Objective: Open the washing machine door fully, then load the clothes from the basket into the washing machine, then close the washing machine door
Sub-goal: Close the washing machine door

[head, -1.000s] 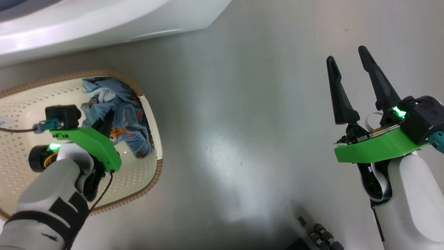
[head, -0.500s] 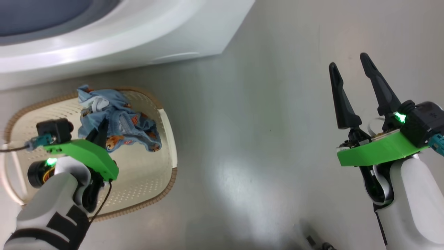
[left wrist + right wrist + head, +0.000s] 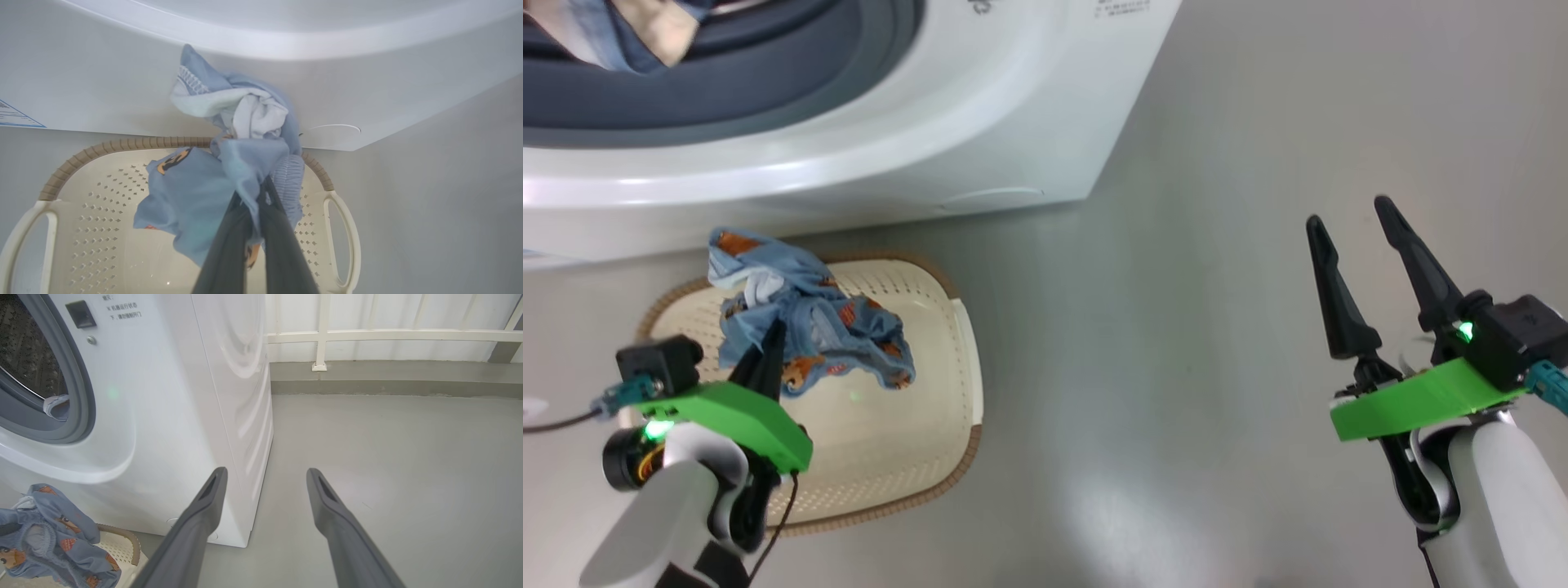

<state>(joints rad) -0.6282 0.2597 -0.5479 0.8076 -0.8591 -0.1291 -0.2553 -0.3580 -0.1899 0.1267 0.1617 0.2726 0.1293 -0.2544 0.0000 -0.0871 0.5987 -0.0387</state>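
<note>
My left gripper point(image 3: 773, 333) is shut on a bunch of light blue bear-print clothes point(image 3: 805, 327), held just above the cream basket point(image 3: 894, 465). In the left wrist view the fingers point(image 3: 229, 245) pinch that blue cloth point(image 3: 229, 179), which hangs over the basket's brown rim point(image 3: 122, 143). The white washing machine point(image 3: 947, 122) stands right behind the basket with its grey gasket point(image 3: 768, 90) exposed. More clothes point(image 3: 645, 28) lie in the drum. The washing machine door is out of view. My right gripper point(image 3: 1347, 220) stands open over bare floor, far right of the basket.
Grey floor point(image 3: 1176, 327) spreads to the right of the machine. A low wall with a white railing point(image 3: 322, 339) runs behind it. The round flap point(image 3: 331, 136) sits low on the machine's front, near the hanging cloth.
The head camera has tilted up, bringing the machine's opening into view. My left gripper has lifted the blue clothes from inside the basket to above its rim. The right gripper stayed open.
</note>
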